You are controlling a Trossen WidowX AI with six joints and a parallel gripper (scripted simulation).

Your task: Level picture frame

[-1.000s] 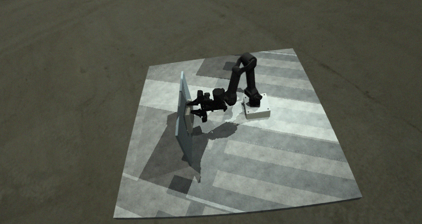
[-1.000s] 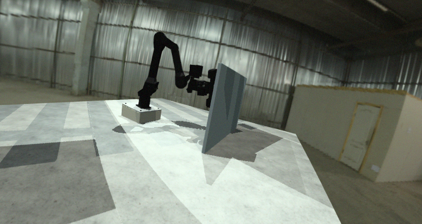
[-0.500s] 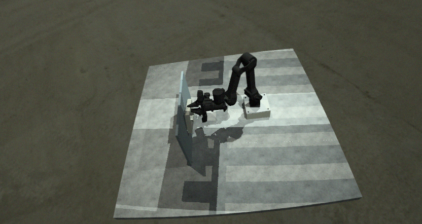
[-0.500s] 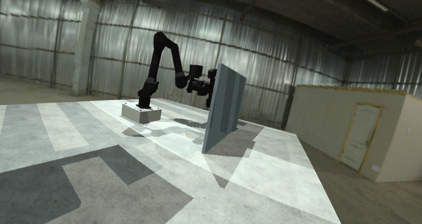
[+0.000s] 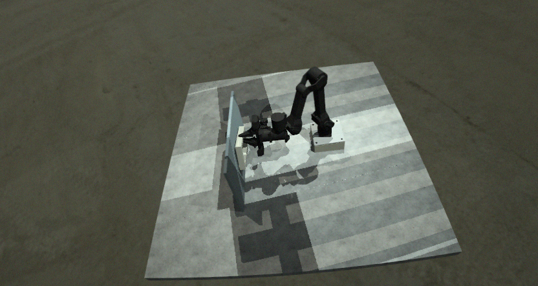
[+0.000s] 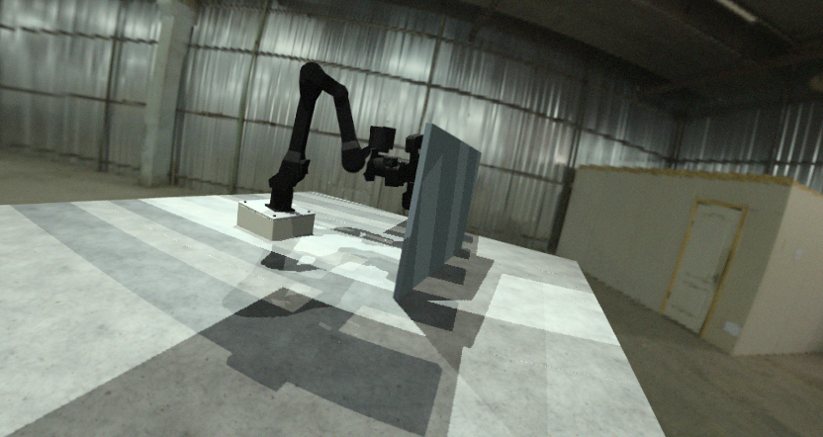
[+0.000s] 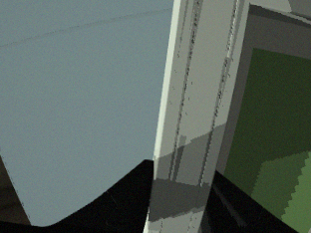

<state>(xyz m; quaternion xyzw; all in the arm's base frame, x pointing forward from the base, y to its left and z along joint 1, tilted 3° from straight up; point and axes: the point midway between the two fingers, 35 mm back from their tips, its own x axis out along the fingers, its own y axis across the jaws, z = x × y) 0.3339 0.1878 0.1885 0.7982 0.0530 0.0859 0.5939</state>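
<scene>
Tool [image 5: 242, 138] [image 7: 177, 172] pinching one side of the picture frame [image 5: 240, 154] [image 7: 191, 105], right by the wall board [image 5: 233, 120] [image 6: 440, 204] [image 7: 85, 100]. Best now: keep a snug grip, lift just a tiny bit, slide one notch toward the high side, lower softly, then let go and look.

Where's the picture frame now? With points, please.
In the top view, the picture frame [image 5: 240, 160] [image 7: 204, 70] is against the robot-facing side of the blue-grey wall panel [image 5: 233, 118] [image 6: 440, 204] [image 7: 80, 100], with the pincer [image 5: 242, 138] [image 7: 177, 172] shut on its edge.
</scene>
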